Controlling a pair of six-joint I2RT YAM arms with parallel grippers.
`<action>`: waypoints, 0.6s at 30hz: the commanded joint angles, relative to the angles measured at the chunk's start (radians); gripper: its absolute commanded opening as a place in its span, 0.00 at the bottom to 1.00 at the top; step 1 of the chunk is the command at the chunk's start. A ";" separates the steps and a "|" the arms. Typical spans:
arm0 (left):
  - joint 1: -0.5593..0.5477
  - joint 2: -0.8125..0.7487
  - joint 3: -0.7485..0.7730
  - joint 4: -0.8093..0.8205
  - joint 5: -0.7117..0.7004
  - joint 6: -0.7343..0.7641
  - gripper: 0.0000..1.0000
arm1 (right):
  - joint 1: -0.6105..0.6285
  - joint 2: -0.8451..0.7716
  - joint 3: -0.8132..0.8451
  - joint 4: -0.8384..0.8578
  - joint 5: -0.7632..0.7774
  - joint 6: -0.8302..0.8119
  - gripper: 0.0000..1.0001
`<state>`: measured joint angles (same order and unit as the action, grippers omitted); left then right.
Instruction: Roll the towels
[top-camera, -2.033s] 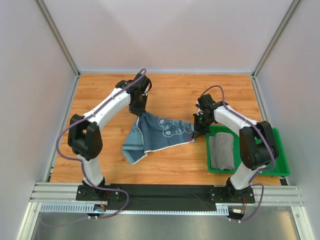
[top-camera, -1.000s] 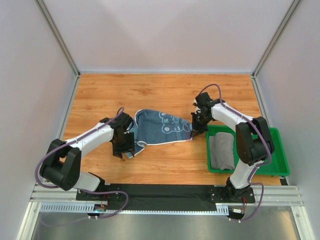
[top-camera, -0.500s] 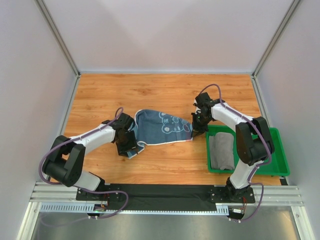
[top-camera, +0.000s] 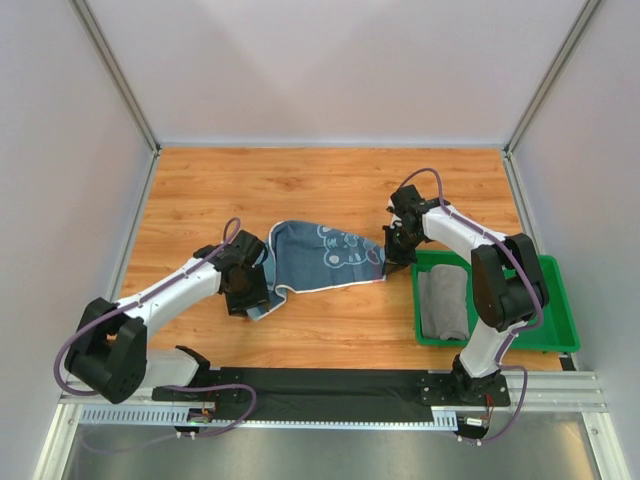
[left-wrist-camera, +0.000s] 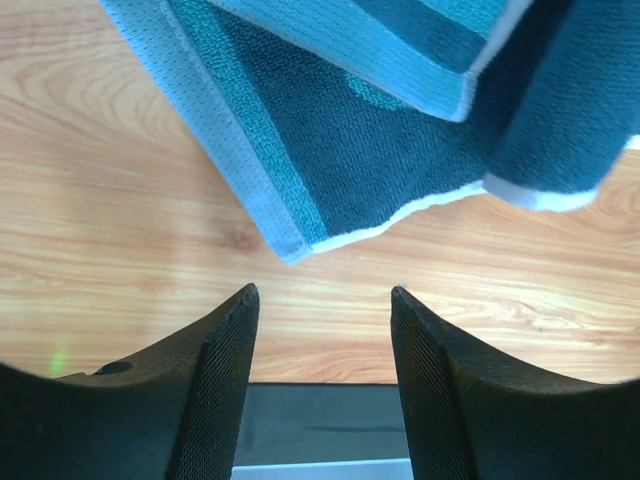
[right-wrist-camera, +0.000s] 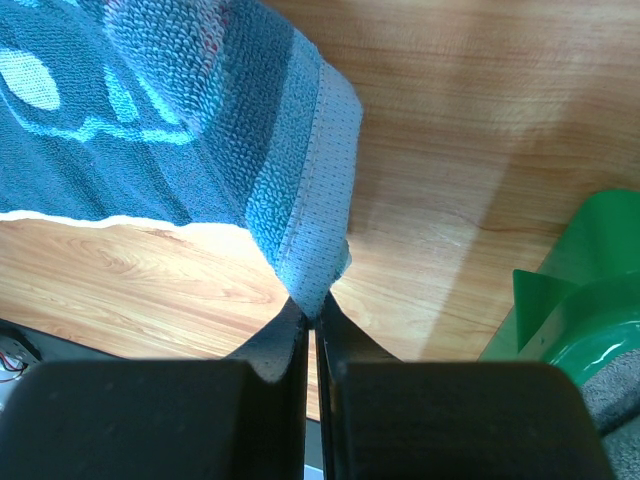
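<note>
Towel (top-camera: 322, 256) of blue terry (looped pile, mesh hem) pinched at its corner by right claw (right-wrist-camera: 315, 312); left claw (left-wrist-camera: 322, 296) gapes empty.

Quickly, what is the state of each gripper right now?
Left gripper: open, holding nothing.
Right gripper: closed on a corner of the blue towel.

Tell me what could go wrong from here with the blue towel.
The right gripper pinches only a thin corner of the blue towel, so the cloth may slip out under a pull. The left gripper is open, and the towel's near corner lies just beyond its fingertips; closing here could miss the cloth.
</note>
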<state>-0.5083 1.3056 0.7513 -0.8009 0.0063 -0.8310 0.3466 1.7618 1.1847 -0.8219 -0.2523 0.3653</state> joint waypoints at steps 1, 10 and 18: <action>-0.010 -0.051 0.037 -0.061 -0.060 -0.036 0.63 | 0.005 -0.002 0.001 0.006 0.004 -0.012 0.00; -0.010 0.066 -0.018 0.015 -0.037 -0.036 0.61 | 0.006 -0.001 0.003 0.004 0.008 -0.014 0.00; -0.012 0.168 -0.017 0.074 -0.037 -0.022 0.52 | 0.005 0.002 0.000 0.004 0.010 -0.012 0.00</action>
<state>-0.5167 1.4380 0.7326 -0.7795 -0.0307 -0.8501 0.3466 1.7618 1.1847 -0.8219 -0.2527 0.3653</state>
